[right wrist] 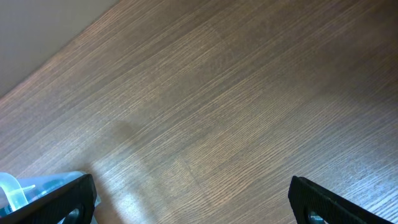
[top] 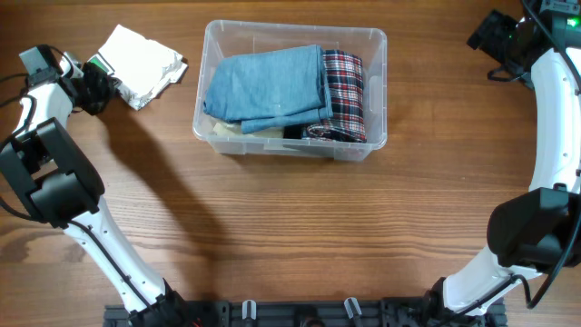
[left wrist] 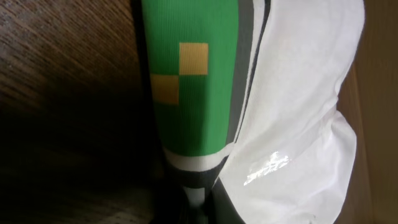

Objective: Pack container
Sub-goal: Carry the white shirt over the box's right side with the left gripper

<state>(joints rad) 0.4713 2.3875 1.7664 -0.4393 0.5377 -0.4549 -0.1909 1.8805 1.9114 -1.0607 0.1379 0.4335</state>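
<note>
Fetching the next item is judged to be the step in hand. The container (top: 295,26) stands at the far middle of the desk (top: 290,227), already part-filled. A folded blue denim garment (top: 268,84) lies across its left and centre, and a plaid garment (top: 345,95) lies along its right side.

A crumpled white garment (top: 143,62) lies on the desk to the left of the container, apart from it. The left claw (top: 98,84) is at that garment's left edge, touching it. The left wrist view is filled with white cloth and a green panel (left wrist: 193,81) carrying yellow squares. The claw has closed on the cloth.

The right claw (right wrist: 193,186) hangs over bare desk at the far right corner. Its fingers are spread wide and it holds nothing.

Next move, in my judgement: a firm grip on the white garment must be confirmed. The garment should then be lifted clear of the container's rim and laid on top of the folded clothes. Loose cloth may trail over the wall.
</note>
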